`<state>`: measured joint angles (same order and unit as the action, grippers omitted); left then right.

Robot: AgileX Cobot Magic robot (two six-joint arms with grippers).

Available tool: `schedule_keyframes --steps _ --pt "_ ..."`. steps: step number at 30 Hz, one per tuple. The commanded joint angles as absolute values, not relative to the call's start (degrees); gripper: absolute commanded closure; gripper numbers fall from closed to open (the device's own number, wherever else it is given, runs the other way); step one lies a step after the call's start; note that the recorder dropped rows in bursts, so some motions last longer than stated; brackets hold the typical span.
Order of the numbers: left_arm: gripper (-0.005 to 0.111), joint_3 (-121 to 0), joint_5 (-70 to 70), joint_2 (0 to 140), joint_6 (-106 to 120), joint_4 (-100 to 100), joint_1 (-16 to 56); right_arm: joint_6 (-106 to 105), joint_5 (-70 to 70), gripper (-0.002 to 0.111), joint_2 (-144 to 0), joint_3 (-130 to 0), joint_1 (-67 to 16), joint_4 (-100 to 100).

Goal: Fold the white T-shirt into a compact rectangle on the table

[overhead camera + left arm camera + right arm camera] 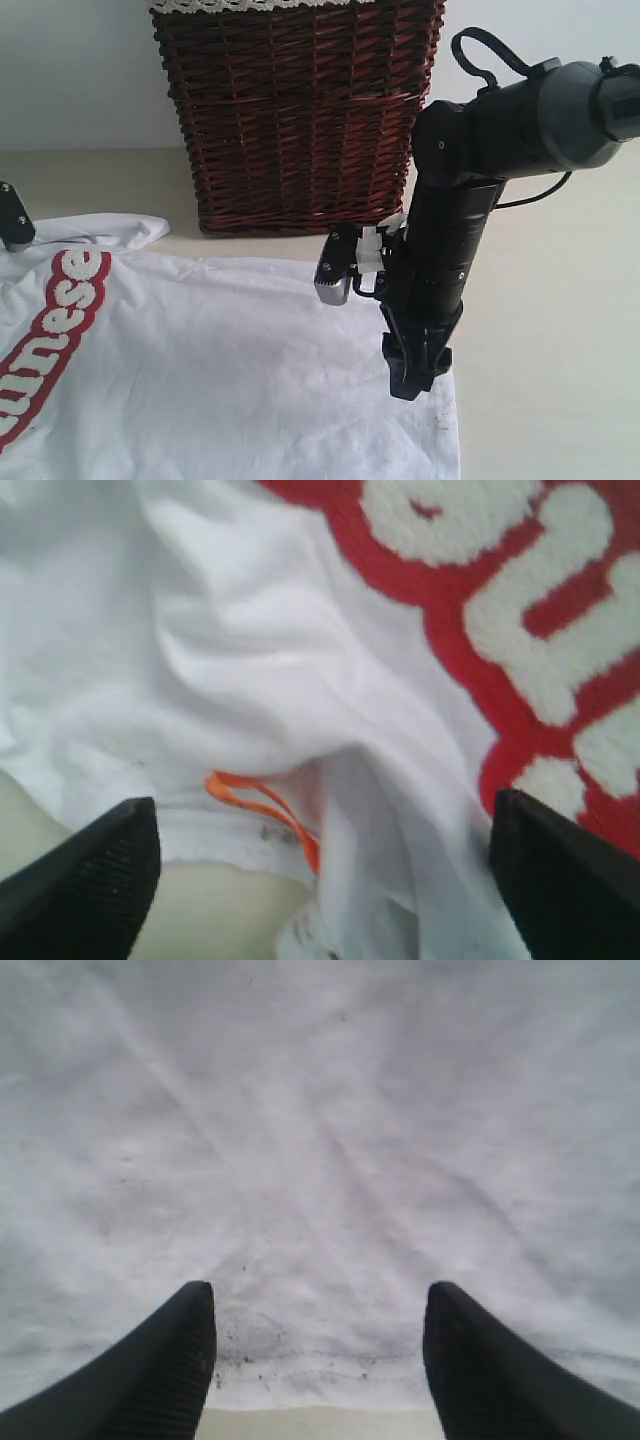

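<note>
The white T-shirt lies spread on the table, its red band of white letters at the left. My right gripper points down over the shirt's right edge. In the right wrist view it stands open above the stitched hem, with nothing between its fingers. Only a bit of my left gripper shows at the far left, by a sleeve. In the left wrist view it is wide open over bunched white cloth and an orange loop, holding nothing.
A dark red-brown wicker basket with a lace-trimmed liner stands at the back, just behind the shirt. The bulky right arm leans in front of the basket's right side. Bare table lies to the right of the shirt.
</note>
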<state>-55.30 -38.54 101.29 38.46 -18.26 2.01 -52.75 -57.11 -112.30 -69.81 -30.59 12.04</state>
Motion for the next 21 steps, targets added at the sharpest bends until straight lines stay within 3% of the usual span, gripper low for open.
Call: schedule_keyframes --steps 1,5,11,14,21 --pt "0.020 -55.3 -29.6 100.7 38.8 -18.6 2.4 -51.2 -57.1 0.049 -111.7 -69.6 -30.7 10.4" --pt "0.020 -55.3 -32.3 100.7 39.5 -18.5 2.5 -50.7 -57.1 0.049 -111.7 -69.6 -30.7 10.4" --pt "0.020 -54.8 -37.1 100.4 70.1 -22.4 1.5 -50.7 -57.1 0.049 -111.7 -69.6 -30.7 10.5" --pt "0.020 -54.8 -37.2 100.4 64.7 -33.4 -2.2 -49.3 -57.1 0.049 -111.7 -69.6 -30.7 10.6" --pt "0.020 -54.2 -40.4 100.5 95.9 -4.8 -13.7 -49.4 -55.1 0.049 -111.7 -69.6 -30.7 10.6"
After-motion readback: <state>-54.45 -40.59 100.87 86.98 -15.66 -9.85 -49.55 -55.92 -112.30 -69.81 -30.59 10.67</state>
